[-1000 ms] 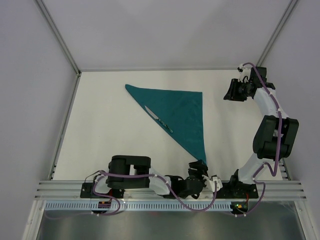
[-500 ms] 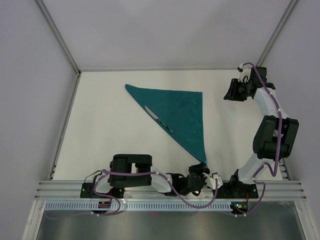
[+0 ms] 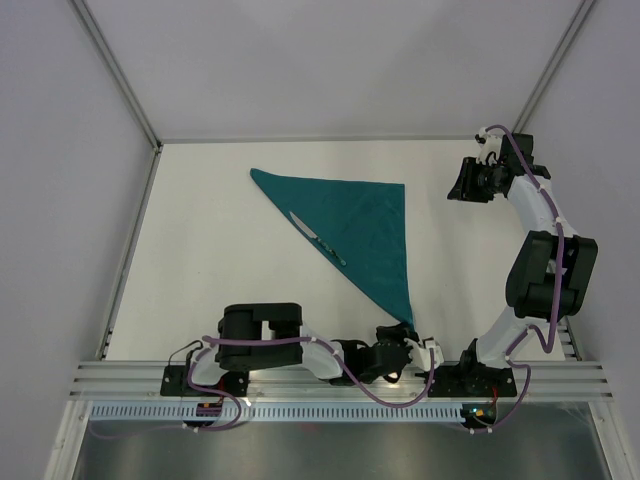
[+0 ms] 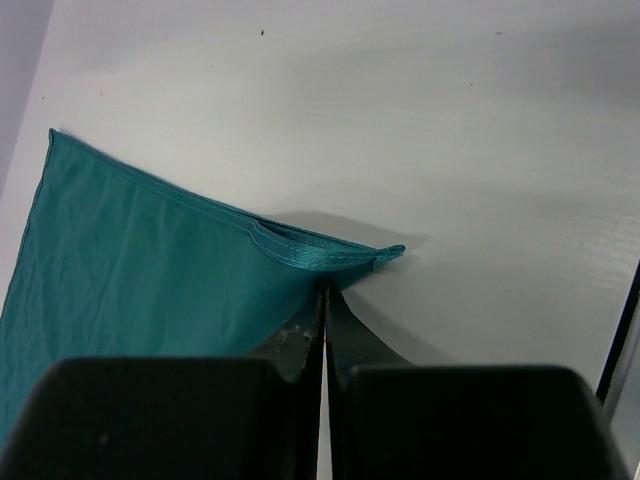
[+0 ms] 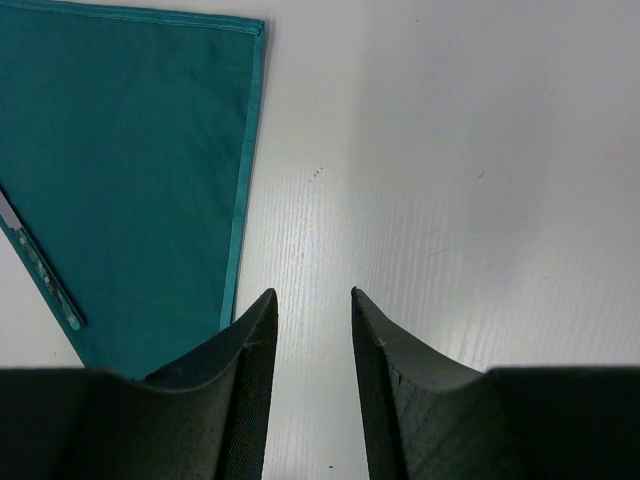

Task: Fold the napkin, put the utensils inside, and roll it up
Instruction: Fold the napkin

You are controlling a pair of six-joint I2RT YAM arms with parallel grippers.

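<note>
One fold is done, the napkin (image 3: 360, 225) lying triangular on the table (image 3: 220, 280), a utensil (image 3: 318, 237) on its long edge; left gripper (image 4: 325, 295) pinches its near corner, right gripper (image 5: 310, 300) half-open, empty; rolling remains.

We take this for a robotics lab test cell. A plain white worktop (image 3: 200, 260) is closed in by bare pale walls (image 3: 60, 150) with metal corner strips. Slotted aluminium rails (image 3: 130, 375) along the near edge carry the left arm (image 3: 262, 338) and the right arm (image 3: 548, 270), both trailing purple cables (image 3: 521, 152).
</note>
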